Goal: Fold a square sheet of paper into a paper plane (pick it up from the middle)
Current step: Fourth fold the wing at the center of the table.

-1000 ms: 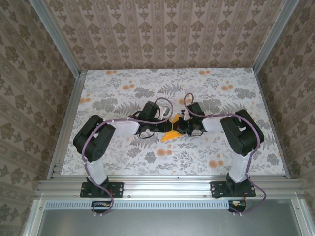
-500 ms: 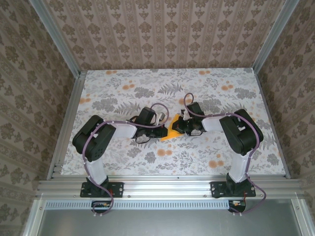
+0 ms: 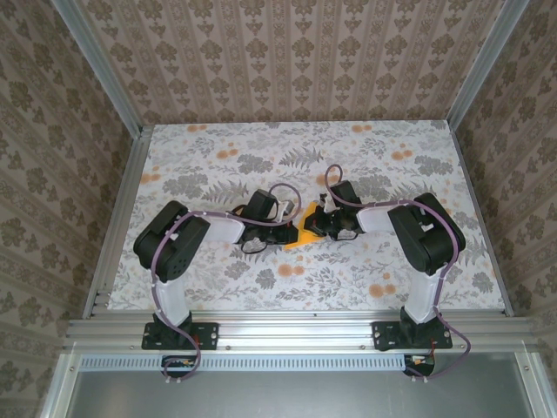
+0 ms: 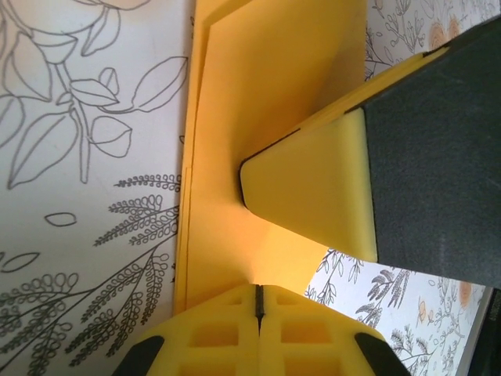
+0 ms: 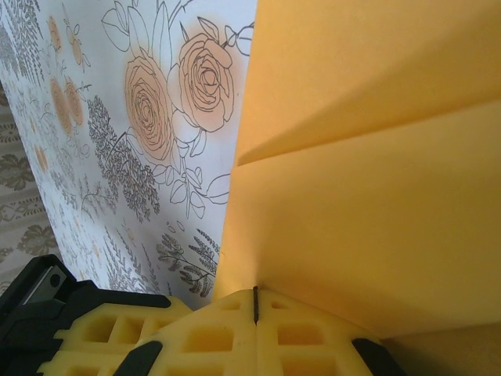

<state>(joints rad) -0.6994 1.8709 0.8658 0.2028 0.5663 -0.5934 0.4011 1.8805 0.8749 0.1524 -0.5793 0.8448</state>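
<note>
The sheet of paper, orange-yellow and already creased into a smaller layered shape, lies near the middle of the flowered tablecloth, its lowest corner pointing toward 7 o'clock in the top view. The left gripper meets it from 9 o'clock and the right gripper from 3 o'clock, so the two tips sit just beside each other with the paper between and under them.

From the left wrist, the left gripper has its yellow pads pressed together with no gap along the seam. It sits at the 6 o'clock edge of the paper, which runs away toward 12 o'clock with a second layer's edge showing along its 9 o'clock side. One yellow-padded, black-backed finger of the right gripper comes in from 3 o'clock and touches the paper's surface.

From the right wrist, the right gripper is likewise fully closed, pad against pad. The paper spreads from its tips toward 1 o'clock, with a fold line crossing it, and printed roses lie at 10 o'clock. I cannot tell whether either pincer has paper nipped between its pads or merely rests on it.
</note>
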